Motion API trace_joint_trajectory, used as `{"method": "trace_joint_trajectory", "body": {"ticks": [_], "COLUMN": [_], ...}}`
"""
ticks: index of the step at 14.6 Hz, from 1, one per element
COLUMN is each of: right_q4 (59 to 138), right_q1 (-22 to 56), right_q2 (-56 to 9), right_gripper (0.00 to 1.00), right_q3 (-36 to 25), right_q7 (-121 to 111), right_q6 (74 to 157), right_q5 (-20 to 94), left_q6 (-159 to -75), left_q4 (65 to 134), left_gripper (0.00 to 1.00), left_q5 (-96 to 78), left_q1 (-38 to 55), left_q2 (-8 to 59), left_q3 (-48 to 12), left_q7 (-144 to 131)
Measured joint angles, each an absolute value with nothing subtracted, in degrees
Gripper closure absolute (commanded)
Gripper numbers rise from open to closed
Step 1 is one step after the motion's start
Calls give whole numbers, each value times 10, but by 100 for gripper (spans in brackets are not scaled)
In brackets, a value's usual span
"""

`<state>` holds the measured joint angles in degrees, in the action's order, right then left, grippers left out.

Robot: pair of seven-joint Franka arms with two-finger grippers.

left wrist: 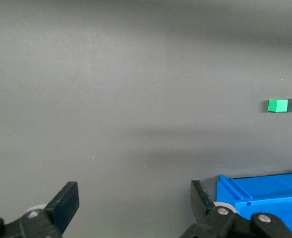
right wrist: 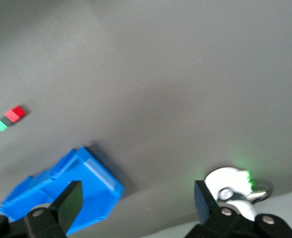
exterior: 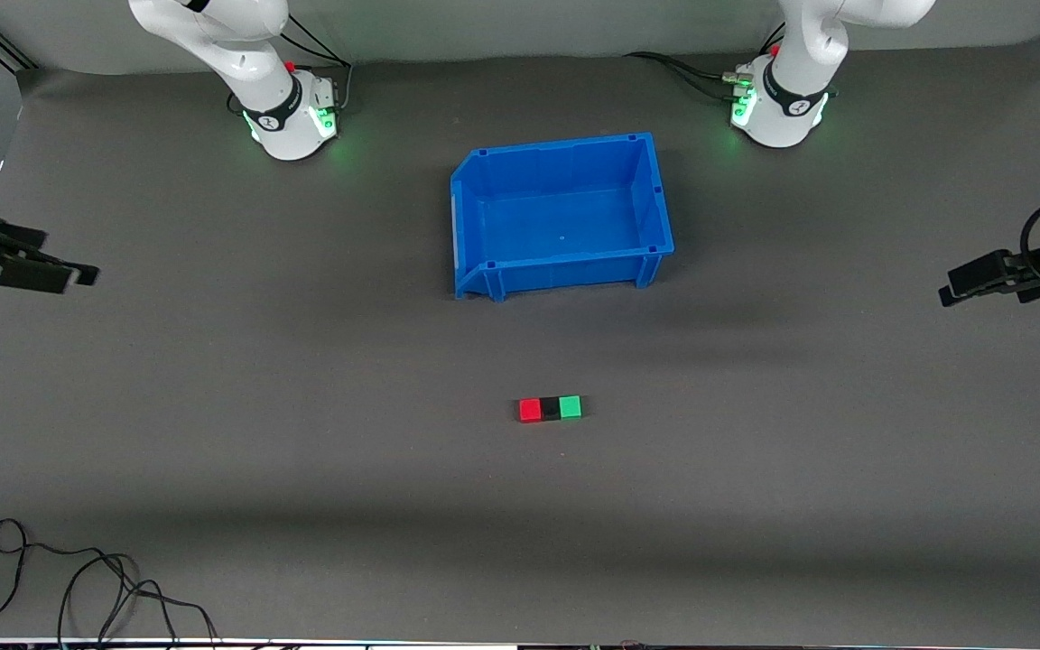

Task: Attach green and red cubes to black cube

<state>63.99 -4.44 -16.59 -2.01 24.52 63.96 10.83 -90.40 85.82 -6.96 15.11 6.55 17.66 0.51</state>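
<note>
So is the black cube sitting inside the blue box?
No, the black cube sits on the table between the red cube and green cube, nearer the front camera than the blue box.

A robotics lab is showing here; two white arms are standing bolted along one edge of a worktop (exterior: 213,379) covered in plain grey matting, their bases (exterior: 294,117) glowing green; cables (exterior: 96,587) are trailing loose at the nearer edge; a blue bin (exterior: 470,217) is sitting between the bases, like test gear.
</note>
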Motion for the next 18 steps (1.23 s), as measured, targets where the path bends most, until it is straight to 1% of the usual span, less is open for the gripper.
{"method": "trace_joint_trajectory", "body": {"ticks": [2, 3, 4, 5, 8, 12, 16, 18], "right_q4": [649, 658, 670, 684, 742, 810, 897, 930], "right_q1": [-40, -36, -34, -34, -34, -33, -31, -30], "right_q2": [-165, -165, -164, -160, -133, -93, -42, -21], "right_gripper": [1, 1, 1, 1, 1, 1, 1, 1], "right_q3": [-20, -19, -19, -19, -20, -20, -19, -19], "right_q7": [186, 165, 144, 119, 53, 39, 37, 37], "right_q6": [662, 683, 706, 729, 796, 857, 918, 941], "right_q5": [72, 60, 52, 48, 36, 32, 26, 24], "left_q6": [-904, -904, -904, -904, -908, -926, -916, -913], "left_q4": [861, 865, 871, 876, 903, 955, 962, 959], "left_gripper": [0, 0, 0, 0, 0, 0, 0, 0], "left_q5": [-49, -44, -41, -40, -30, -27, -27, -27], "left_q1": [58, 23, 0, -10, -14, -19, -15, 8], "left_q2": [53, 47, 42, 37, 16, -25, -44, -46], "left_q3": [63, 19, -9, -23, -33, -33, -29, -6], "left_q7": [-2, -8, -12, -13, -14, -14, -14, -14]}}
